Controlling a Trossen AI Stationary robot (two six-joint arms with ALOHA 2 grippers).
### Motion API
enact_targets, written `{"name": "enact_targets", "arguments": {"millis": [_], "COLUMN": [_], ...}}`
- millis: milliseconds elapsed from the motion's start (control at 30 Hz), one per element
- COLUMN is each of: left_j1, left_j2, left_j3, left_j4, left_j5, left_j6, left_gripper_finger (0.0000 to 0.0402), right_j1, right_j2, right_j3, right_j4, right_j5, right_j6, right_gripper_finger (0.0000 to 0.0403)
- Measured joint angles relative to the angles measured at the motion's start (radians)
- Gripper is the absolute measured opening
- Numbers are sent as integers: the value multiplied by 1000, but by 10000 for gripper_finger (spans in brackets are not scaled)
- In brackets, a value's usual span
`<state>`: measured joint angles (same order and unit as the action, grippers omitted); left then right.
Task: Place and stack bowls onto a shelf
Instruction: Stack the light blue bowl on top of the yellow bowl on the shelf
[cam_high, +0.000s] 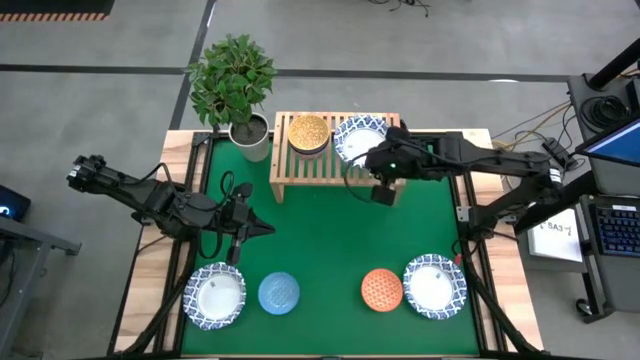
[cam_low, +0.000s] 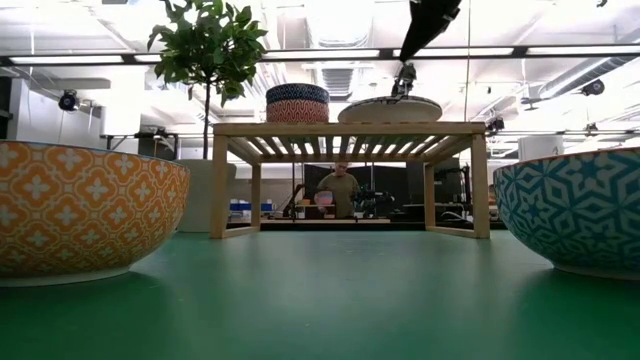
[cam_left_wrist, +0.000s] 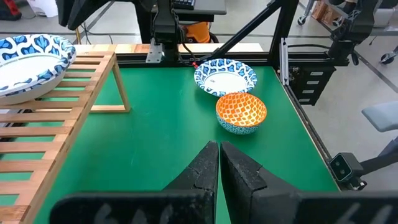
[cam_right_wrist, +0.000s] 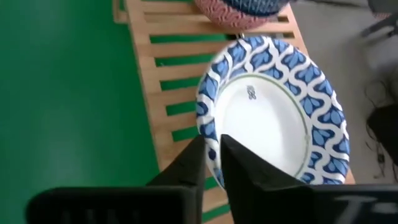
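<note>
Right gripper (cam_right_wrist: 213, 163) has its fingers nearly together, closing at the rim of a wide white bowl with a blue-patterned rim (cam_right_wrist: 273, 112) that lies on the shelf (cam_high: 310, 165), just beside the small stacked bowls (cam_high: 308, 133) there. By my reading, this is the grasping step, and next the fingers need to close on the rim. Left gripper (cam_left_wrist: 219, 174) waits closed and empty, off the shelf's front, over the green mat (cam_high: 320, 240).

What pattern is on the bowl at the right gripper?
Blue leaf pattern on white rim; right wrist view.
</note>
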<state>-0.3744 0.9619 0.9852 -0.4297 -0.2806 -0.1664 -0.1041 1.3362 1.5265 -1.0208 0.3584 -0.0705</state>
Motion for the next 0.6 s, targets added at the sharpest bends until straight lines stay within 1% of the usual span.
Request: {"name": "enact_targets", "arguments": {"millis": [67, 300, 433, 600], "left_j1": [-2, -25, -40, -51], "left_j2": [0, -1, 3, 36], "left_j3": [0, -8, -30, -66], "left_j4": [0, 0, 1, 0], "left_j5": [0, 1, 2, 16], "left_j6": [-6, -47, -110, -201], "left_gripper_finger": [0, 0, 0, 0], "right_j1": [13, 83, 171, 284], "right_j2": [-30, -153, -208, -238], "right_j3": [-46, -226, -320, -404], "right_j4": [51, 202, 306, 409], "right_j5": [0, 0, 0, 9], "right_j6": [-4, 59, 106, 138], "right_gripper_finger": [15, 12, 11, 11]}}
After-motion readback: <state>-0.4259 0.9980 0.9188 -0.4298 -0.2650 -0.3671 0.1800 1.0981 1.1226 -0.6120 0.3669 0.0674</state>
